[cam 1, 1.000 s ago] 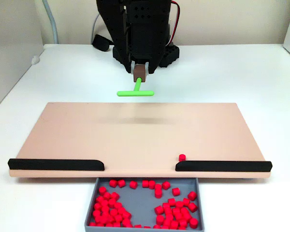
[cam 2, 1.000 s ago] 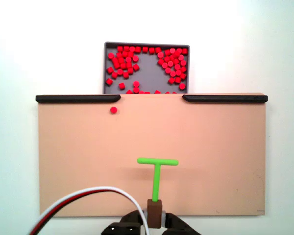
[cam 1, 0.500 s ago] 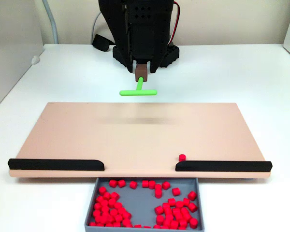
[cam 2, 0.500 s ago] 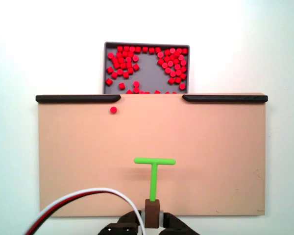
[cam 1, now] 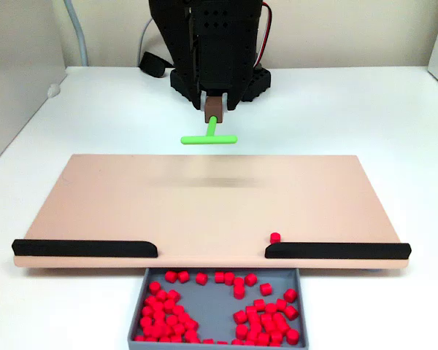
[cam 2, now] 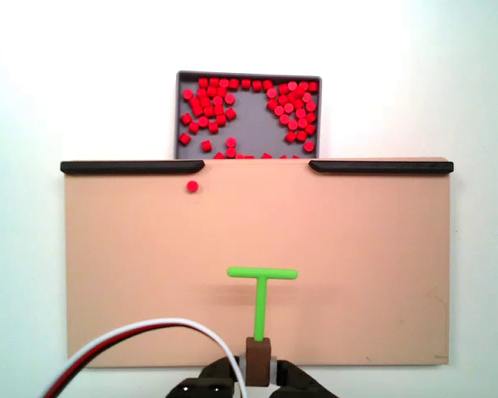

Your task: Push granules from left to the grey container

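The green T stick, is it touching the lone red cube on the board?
Apart. A fixed view shows bare tan board between the green T stick and lone red cube.

Two still cameras. One low at the table's front, facing the arm across the tan board, the grey container nearest. The other high overhead, looking straight down, arm at the bottom edge, container at top. Shared: board, container, green T-shaped pusher.
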### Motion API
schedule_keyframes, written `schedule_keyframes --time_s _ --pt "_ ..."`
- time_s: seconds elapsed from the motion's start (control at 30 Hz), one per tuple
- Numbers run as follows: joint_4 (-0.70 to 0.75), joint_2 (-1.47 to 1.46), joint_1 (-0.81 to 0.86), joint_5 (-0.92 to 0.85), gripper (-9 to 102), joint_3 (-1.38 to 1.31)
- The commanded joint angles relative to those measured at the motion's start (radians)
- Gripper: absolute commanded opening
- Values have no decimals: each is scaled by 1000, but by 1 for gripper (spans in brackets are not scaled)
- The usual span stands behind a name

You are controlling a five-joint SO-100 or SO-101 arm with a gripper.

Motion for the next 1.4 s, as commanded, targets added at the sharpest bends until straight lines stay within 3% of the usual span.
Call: schedule_keyframes --time_s 0.0,1.37 --pt "-3 0 -2 -8 0 -32" --pt "-3 25 0 -3 0 -20"
